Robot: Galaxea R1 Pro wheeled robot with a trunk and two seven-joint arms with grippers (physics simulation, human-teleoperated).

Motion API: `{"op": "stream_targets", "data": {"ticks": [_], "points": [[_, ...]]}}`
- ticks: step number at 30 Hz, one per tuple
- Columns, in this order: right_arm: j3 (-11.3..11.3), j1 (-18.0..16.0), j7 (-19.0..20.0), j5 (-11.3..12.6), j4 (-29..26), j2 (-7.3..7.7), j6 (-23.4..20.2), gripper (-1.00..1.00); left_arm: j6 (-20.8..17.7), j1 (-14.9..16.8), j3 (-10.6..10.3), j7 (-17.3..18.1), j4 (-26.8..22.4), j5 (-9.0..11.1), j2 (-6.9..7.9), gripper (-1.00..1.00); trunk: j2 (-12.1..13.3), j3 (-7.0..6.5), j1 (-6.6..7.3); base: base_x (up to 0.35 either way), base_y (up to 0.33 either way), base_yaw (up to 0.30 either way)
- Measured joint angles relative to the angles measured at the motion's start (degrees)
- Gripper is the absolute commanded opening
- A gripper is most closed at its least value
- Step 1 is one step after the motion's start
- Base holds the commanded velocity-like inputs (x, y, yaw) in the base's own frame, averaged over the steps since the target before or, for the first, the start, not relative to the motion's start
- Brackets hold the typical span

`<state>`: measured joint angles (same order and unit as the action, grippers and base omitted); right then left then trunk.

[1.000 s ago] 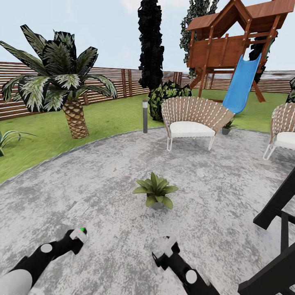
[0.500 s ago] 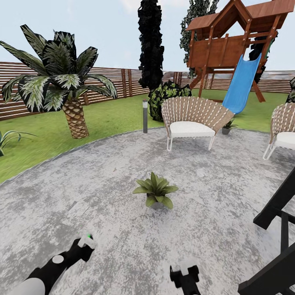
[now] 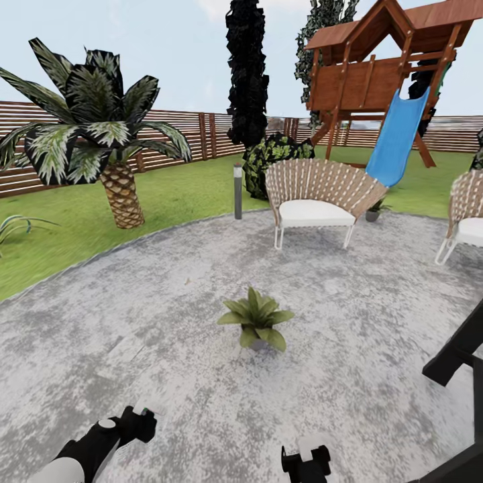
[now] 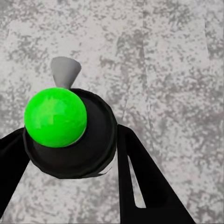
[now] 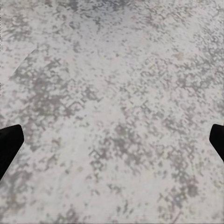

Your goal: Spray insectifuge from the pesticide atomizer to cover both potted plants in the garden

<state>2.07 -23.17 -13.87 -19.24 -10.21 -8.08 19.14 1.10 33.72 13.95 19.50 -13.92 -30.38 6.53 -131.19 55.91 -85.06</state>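
Between the black fingers (image 4: 140, 177) of my left gripper (image 4: 70, 140) sits the pesticide atomizer (image 4: 70, 135), seen from above: black round sprayer head, bright green cap, thin grey trigger (image 4: 65, 70). The left gripper (image 3: 139, 424) is shut on it, low over the grey stone patio (image 3: 168, 315). One potted plant (image 3: 256, 325) stands mid-patio, ahead of both grippers. Another small potted plant (image 3: 373, 210) peeks out behind the near woven chair (image 3: 312, 198). My right gripper (image 3: 305, 461) hangs at the lower edge; the right gripper (image 5: 112, 140) is open, with only paving between its fingertips.
A second woven chair (image 3: 468, 218) stands at the right edge, and a black grill frame (image 3: 456, 355) juts in at the lower right. A palm (image 3: 111, 154) and a short lamp post (image 3: 237, 191) line the lawn. Behind are a wooden playset with a blue slide (image 3: 396, 134) and a slat fence (image 3: 201, 134).
Both arms have dropped toward the lower edge of the head view, the right one almost out of it. The left gripper still holds the atomizer. The view has shifted slightly.
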Motion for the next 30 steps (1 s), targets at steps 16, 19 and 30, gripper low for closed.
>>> {"op": "stream_targets", "data": {"ticks": [16, 19, 30], "points": [[-0.1, 0.1, 0.1, -0.2, 2.0, 0.00, 0.2, 1.00, -2.8, 0.5, -0.4, 0.0, 0.0, -0.5, -1.98, -1.00, 0.0, 0.00, -0.03, 0.156, 0.260, 0.000], [0.0, 0.1, 0.1, -0.1, 2.0, 0.02, 0.1, 1.00, -2.9, 0.5, -0.4, 0.0, 0.1, -0.4, -2.01, -1.00, 0.0, 0.00, -0.03, 0.002, 0.309, 0.000], [0.1, 0.1, 0.1, 0.0, 3.6, 0.12, 0.1, 1.00, -6.4, 0.5, -0.3, 0.1, 0.1, -0.3, -2.04, -1.00, 0.0, -0.13, -0.03, 0.120, 0.167, -0.123]]}}
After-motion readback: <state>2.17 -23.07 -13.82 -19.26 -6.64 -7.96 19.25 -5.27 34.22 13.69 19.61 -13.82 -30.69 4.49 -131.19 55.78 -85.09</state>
